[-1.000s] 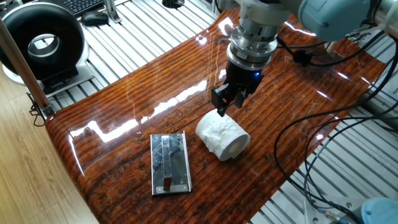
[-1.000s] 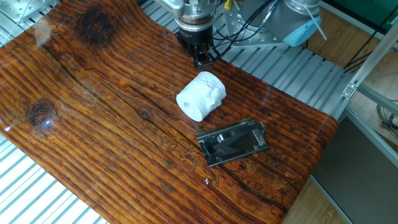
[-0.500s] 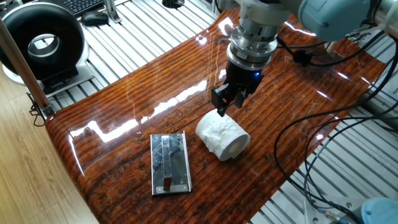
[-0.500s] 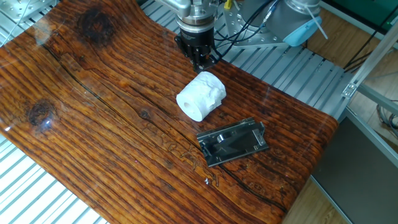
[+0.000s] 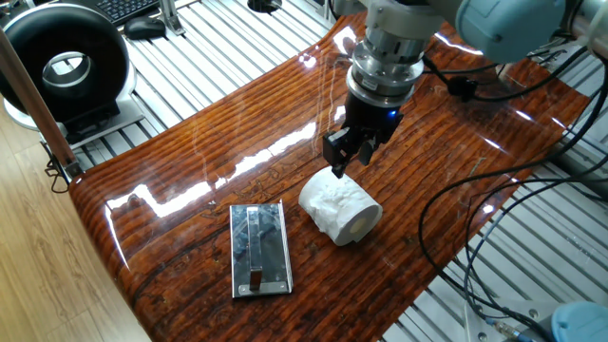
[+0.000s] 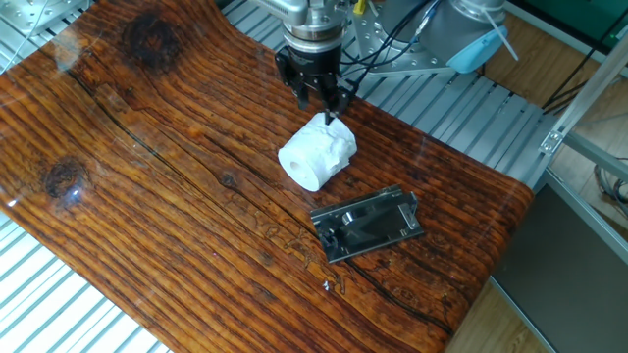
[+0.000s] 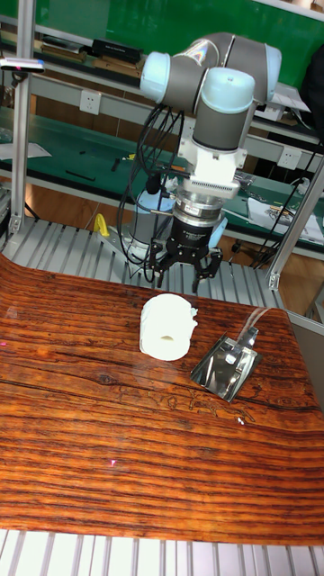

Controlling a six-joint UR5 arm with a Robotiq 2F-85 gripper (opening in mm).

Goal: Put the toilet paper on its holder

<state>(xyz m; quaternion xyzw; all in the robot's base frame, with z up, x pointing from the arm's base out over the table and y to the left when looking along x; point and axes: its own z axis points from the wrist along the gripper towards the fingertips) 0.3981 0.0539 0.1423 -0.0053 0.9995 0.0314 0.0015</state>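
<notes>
Your gripper point(image 7: 186, 270) is hanging with its jaws spread and empty, just above the back of the toilet paper point(image 7: 168, 327). You are lining up for the grasp; next, descend and close across the roll. It is lying on its side on the table point(image 6: 147, 196) near the holder point(image 6: 368, 224), its core axis level, one open end facing away from the arm.

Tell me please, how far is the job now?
Nothing is finished yet. The toilet paper lies on its side on the table, apart from the holder. The open hand hangs just above the roll, empty. Grasping, lifting and placing remain.
</notes>
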